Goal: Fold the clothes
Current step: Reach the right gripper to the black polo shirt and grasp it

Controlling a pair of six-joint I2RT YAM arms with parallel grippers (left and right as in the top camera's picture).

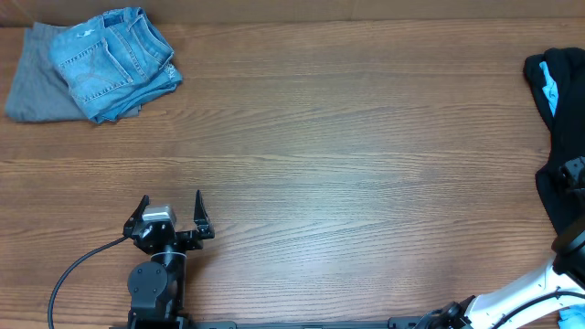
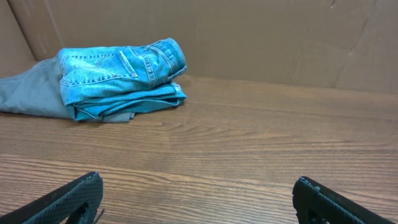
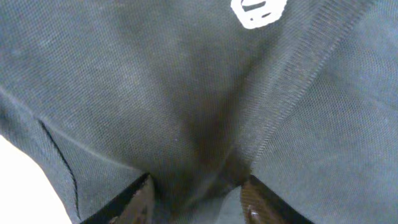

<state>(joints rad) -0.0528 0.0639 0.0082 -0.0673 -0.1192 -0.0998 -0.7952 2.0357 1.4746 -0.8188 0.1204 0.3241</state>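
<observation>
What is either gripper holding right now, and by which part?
The right gripper is still closing on a bunched fold of the black garment, near its white logo. The left gripper stands open, holding nothing.

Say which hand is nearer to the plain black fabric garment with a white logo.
Right. The right hand is on the plain black fabric garment, closing on a fold. The left hand, open, is far off at the front left of the brown wooden table.
</observation>
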